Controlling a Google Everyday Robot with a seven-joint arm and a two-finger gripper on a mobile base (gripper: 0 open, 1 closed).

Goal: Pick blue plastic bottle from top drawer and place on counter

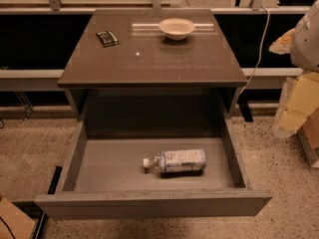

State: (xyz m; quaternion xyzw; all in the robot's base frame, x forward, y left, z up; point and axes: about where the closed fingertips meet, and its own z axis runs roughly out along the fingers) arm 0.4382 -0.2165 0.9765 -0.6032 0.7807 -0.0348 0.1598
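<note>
The top drawer [149, 203] is pulled wide open toward the camera. The blue plastic bottle [175, 161] lies on its side on the drawer floor, right of centre, with its white cap pointing left. The counter [149, 59] is the dark grey-brown top of the cabinet above the drawer. My gripper is in view. Its fingers and a white rounded part of the arm [306, 34] show at the right edge, well away from the bottle.
A white bowl [176, 28] stands at the back of the counter and a small dark packet [107, 38] lies at the back left. Tan boxes or bags [299, 103] stand on the floor to the right. A cardboard corner [12, 223] is at the lower left.
</note>
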